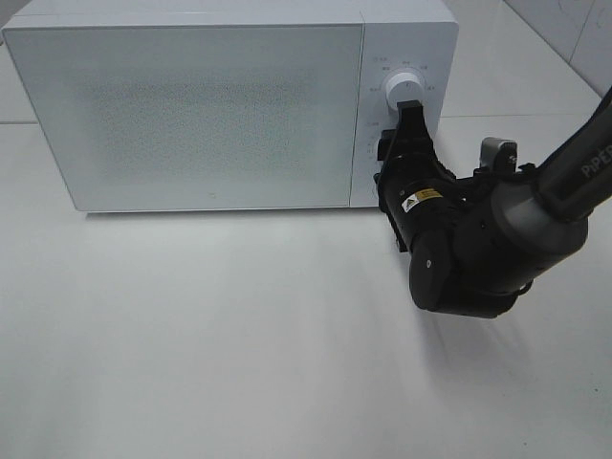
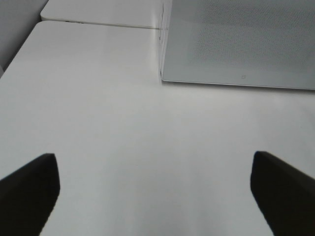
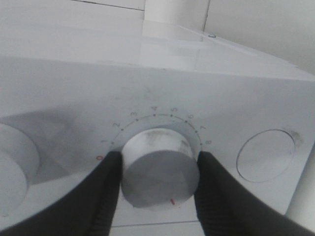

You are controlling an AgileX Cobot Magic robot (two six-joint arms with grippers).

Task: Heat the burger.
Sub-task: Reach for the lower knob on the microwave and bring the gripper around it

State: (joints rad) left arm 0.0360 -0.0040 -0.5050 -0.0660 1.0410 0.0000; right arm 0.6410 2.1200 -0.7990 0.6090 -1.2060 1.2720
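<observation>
The burger is out of view; the white microwave [image 1: 210, 105] has its frosted door [image 1: 191, 115] shut and nothing shows through it. My right gripper [image 1: 406, 124] reaches to the control panel, just below the upper knob [image 1: 404, 88]. In the right wrist view the right gripper [image 3: 160, 169] is shut on a round white dial knob [image 3: 158, 162], one dark finger [image 3: 106, 191] pressed on each side, with a ring of numbers around it. My left gripper [image 2: 155, 196] is open over bare table, facing the microwave's front corner [image 2: 162, 73].
The white table [image 1: 239, 354] stretches in front of the microwave. Beside the gripped knob are another knob [image 3: 12, 172] and a round button [image 3: 266, 155]. The right arm's black wrist [image 1: 469, 249] hangs over the table at the right. A second tabletop edge [image 2: 98, 19] lies behind.
</observation>
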